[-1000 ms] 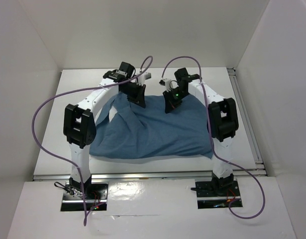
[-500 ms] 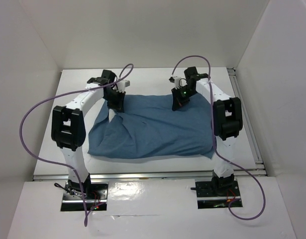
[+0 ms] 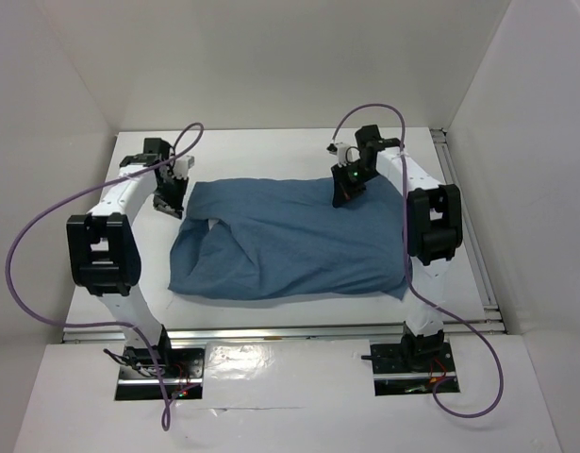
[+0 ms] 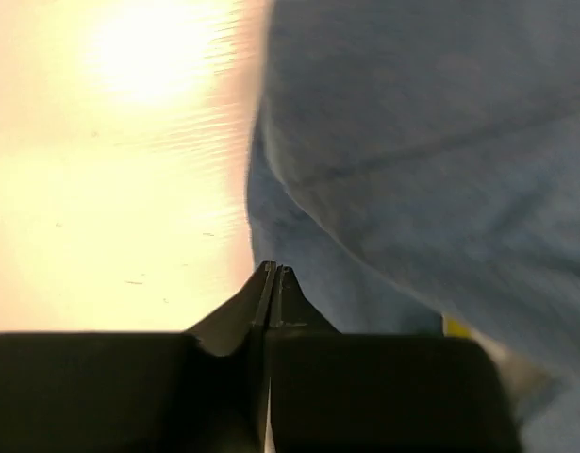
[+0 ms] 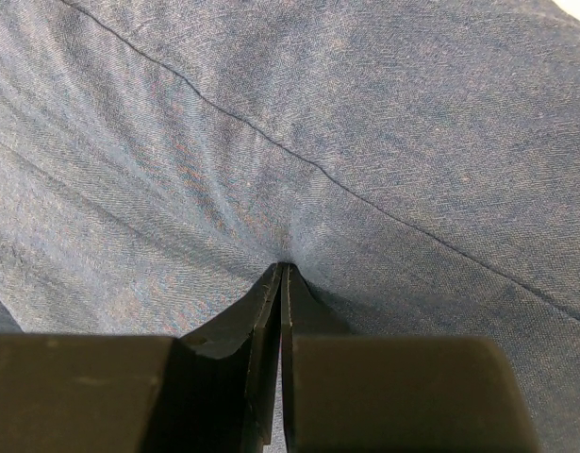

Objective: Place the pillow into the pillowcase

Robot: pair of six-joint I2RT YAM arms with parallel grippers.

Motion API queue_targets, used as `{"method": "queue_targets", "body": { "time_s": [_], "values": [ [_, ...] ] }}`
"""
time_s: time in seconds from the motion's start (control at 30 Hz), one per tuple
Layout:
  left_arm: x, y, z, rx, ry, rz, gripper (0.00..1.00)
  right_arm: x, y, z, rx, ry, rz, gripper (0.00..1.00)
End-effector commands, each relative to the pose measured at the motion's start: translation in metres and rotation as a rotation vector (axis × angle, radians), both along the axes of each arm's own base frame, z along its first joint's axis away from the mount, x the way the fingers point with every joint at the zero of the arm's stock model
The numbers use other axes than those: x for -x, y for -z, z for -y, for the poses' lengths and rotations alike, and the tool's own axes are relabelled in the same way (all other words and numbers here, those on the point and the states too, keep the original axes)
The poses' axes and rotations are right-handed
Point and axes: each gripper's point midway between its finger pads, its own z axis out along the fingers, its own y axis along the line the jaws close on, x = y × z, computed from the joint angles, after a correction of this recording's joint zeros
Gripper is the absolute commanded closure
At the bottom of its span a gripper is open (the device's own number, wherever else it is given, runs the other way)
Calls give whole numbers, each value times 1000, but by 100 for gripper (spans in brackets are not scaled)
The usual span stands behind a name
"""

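Observation:
The dusty-blue pillowcase (image 3: 290, 241) lies spread and plump across the table. Almost all of the pillow is hidden inside it; only a small yellow and cream bit (image 4: 456, 327) shows under the cloth in the left wrist view. My left gripper (image 3: 167, 200) is shut, low beside the case's far left corner. Its tips (image 4: 273, 270) sit right at the cloth's edge, and no cloth shows between them. My right gripper (image 3: 344, 193) is shut on the pillowcase (image 5: 271, 142) at its far edge, right of the middle. The cloth puckers at its tips (image 5: 281, 268).
The white table (image 3: 271, 151) is boxed in by white walls at the left, back and right. A metal rail (image 3: 464, 217) runs along its right side. Purple cables (image 3: 25, 255) loop off both arms.
My left gripper swept left from the case's far middle, drawing the cloth out flat, and now sits off its far left corner. The right gripper shifted slightly right and back, still pinching the cloth.

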Motion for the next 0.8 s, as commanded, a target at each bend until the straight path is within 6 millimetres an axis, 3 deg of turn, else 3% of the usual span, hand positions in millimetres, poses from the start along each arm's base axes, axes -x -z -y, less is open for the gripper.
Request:
{"method": "queue_targets", "body": {
  "time_s": [0.0,0.1,0.13,0.2,0.33,0.47,0.57,0.77],
  "values": [
    [11,-41,33,152,137,76,82,-21,-1,24,72,44,69,91],
    [33,-62,59,285,247,100,65,-18,-5,23,61,39,65,91],
    [36,-67,63,297,279,119,55,-21,-8,22,60,39,74,91],
    [54,-72,73,354,326,100,48,-18,-8,21,53,36,63,91],
    [74,-73,83,416,391,60,47,-19,-12,18,32,20,73,91],
    [81,-70,88,449,409,35,47,-21,-19,14,12,14,81,91],
    [80,-62,92,466,413,5,48,-23,-18,14,12,14,81,91],
    [61,-58,93,476,415,2,48,-21,-19,14,12,14,81,91]
  ]
}}
